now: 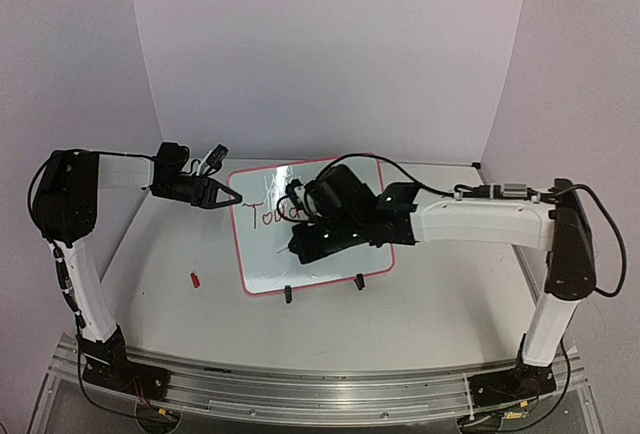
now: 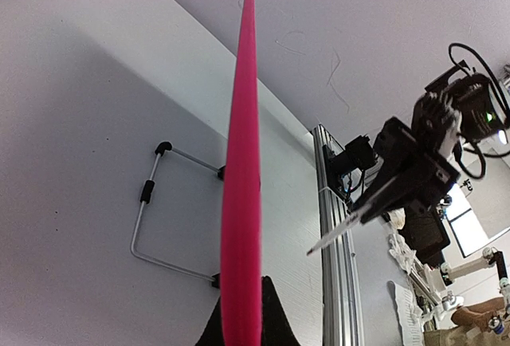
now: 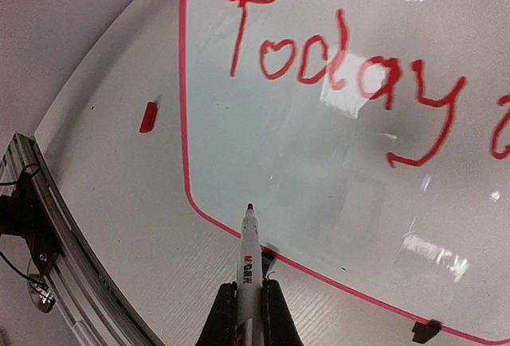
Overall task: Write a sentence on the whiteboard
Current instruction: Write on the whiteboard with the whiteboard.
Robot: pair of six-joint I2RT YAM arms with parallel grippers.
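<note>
The whiteboard (image 1: 262, 254), pink-framed, leans on its wire stand with "Today" (image 3: 343, 67) written on it in red. My left gripper (image 1: 236, 197) is shut on the board's left edge. In the left wrist view that frame (image 2: 241, 163) runs edge-on between the dark fingers (image 2: 275, 318). My right gripper (image 3: 249, 286) is shut on a white marker (image 3: 251, 250), whose red tip points at the board's lower left corner, below the writing. From the left wrist the marker (image 2: 339, 234) shows a short way off the board's face.
A red marker cap (image 1: 195, 279) lies on the table left of the board. Two black clip feet (image 1: 288, 295) hold the board's near edge. The wire stand (image 2: 151, 194) sits behind it. An aluminium rail (image 1: 300, 389) runs along the near table edge.
</note>
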